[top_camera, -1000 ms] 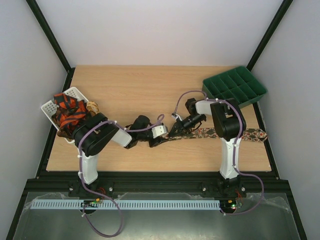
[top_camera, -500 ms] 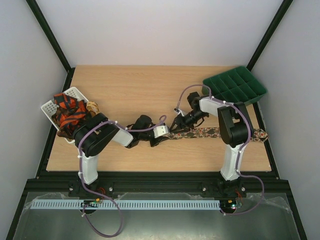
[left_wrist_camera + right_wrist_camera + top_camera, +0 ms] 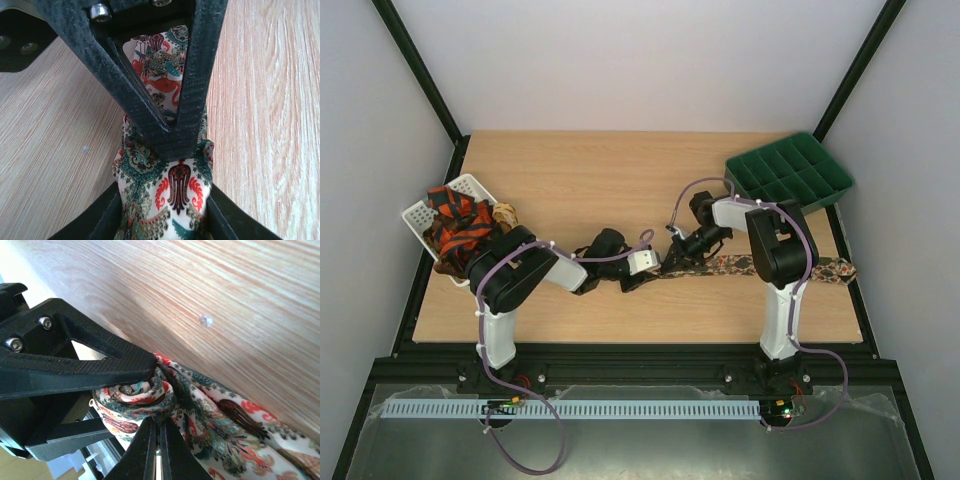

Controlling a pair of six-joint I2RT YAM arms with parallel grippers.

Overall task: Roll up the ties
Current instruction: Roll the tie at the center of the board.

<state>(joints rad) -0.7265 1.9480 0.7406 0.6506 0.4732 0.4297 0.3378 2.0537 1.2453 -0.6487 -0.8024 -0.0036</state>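
Observation:
A brown-olive floral tie (image 3: 745,266) lies flat along the table's near right. Its left end is wound into a small roll (image 3: 135,392), which also fills the left wrist view (image 3: 172,192). My left gripper (image 3: 650,266) is shut on that roll, a finger against each side (image 3: 167,217). My right gripper (image 3: 672,257) comes in from the right. Its fingers are shut together, and the tips (image 3: 159,421) pinch a fold of the roll's outer wrap. Its closed tips show as a black V (image 3: 175,137) pressed onto the roll. More ties (image 3: 458,225), red-orange and black, sit in the basket.
The white plastic basket (image 3: 418,212) stands at the table's left edge, beside the left arm's elbow. A green compartment tray (image 3: 790,176) sits at the back right. The tie's wide end (image 3: 840,270) reaches the right edge. Bare wood lies behind both grippers.
The right gripper let go, shifted a little at the roll, and closed on it again. The left arm and the flat length of tie have stayed where they were.

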